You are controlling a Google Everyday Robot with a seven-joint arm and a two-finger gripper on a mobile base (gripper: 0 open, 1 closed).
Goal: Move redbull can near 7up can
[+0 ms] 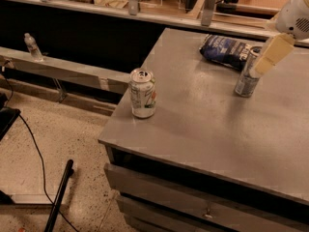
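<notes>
Grey and scuffed, the tabletop (203, 124) sits over a bank of drawers, with a speckled floor below and a cluttered counter behind. The redbull can (245, 83) stands upright toward the far right, just beside a blue snack bag (226, 50). The 7up can (143, 93) stands upright near the left front corner, well apart from it. The end effector (264, 64) hangs at the slim can's top, its pale part crossing the rim, which looks to me like lining up a side grasp so the can can be carried leftward. From where I stand I cannot tell whether it is open or already clamped on the can. Counted: two cans, one bag, one end effector, and one small water bottle (32, 46) off on the ledge to the left.
</notes>
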